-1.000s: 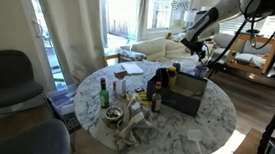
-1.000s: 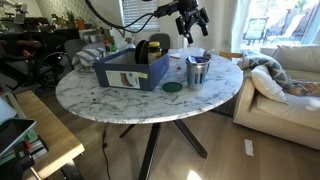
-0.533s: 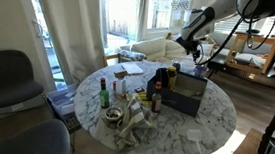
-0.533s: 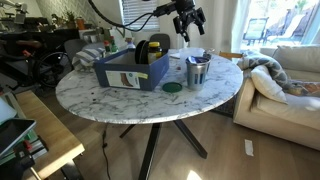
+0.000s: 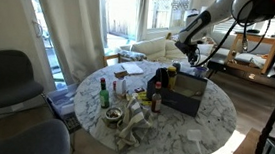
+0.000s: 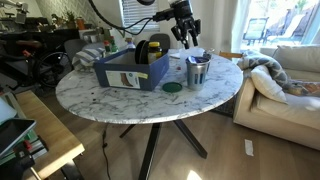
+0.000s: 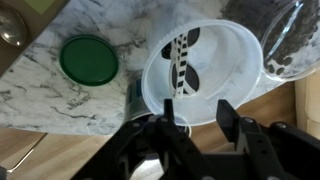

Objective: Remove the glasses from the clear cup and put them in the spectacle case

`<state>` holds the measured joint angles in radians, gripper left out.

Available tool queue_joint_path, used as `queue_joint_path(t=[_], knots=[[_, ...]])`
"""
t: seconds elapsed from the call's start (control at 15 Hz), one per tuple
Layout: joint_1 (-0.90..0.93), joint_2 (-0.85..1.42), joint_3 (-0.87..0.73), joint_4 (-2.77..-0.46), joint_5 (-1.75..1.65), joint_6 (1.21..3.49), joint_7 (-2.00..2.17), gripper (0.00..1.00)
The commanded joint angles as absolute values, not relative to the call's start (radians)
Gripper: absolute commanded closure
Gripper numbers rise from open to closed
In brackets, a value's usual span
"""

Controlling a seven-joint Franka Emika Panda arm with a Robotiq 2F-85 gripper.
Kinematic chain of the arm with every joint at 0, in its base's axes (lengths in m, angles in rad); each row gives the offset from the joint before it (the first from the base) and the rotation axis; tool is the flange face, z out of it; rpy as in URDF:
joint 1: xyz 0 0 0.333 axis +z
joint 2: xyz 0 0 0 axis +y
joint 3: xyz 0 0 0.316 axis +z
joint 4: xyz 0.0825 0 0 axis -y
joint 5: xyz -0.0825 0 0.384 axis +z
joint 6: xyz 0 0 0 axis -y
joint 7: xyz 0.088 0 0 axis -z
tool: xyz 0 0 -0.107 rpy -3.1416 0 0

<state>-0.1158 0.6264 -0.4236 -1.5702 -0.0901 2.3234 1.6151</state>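
From above, the wrist view shows the clear cup on the marble table, with the glasses inside it; their frame is patterned black and white. My gripper hangs just over the cup's near rim. Its fingers are apart and hold nothing, and the left fingertip is close to the end of a temple arm. In both exterior views the gripper points down right above the cup. I cannot make out the spectacle case.
A green lid lies beside the cup. A blue bin with a black roll stands on the round marble table. Bottles and a crumpled cloth fill the table's other side. A dark-filled clear container adjoins the cup.
The gripper has come down over the cup and its fingers have drawn closer together.
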Motion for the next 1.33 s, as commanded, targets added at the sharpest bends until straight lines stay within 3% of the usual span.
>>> queue_joint_path(t=[0.0, 0.27, 0.53, 0.73, 1.0, 1.07, 1.13, 1.27], knots=[[-0.130, 0.685, -0.417, -1.541, -0.109, 2.340, 1.685, 0.43], [-0.133, 0.708, -0.419, -1.520, -0.107, 2.337, 1.715, 0.55], [-0.134, 0.722, -0.430, -1.507, -0.118, 2.352, 1.741, 0.54], [-0.143, 0.742, -0.422, -1.505, -0.119, 2.390, 1.736, 0.66], [-0.128, 0.772, -0.432, -1.518, -0.131, 2.478, 1.736, 0.55], [-0.126, 0.778, -0.433, -1.519, -0.130, 2.494, 1.734, 0.57], [-0.125, 0.783, -0.432, -1.521, -0.126, 2.507, 1.729, 0.81], [-0.121, 0.789, -0.432, -1.519, -0.122, 2.517, 1.722, 0.85]])
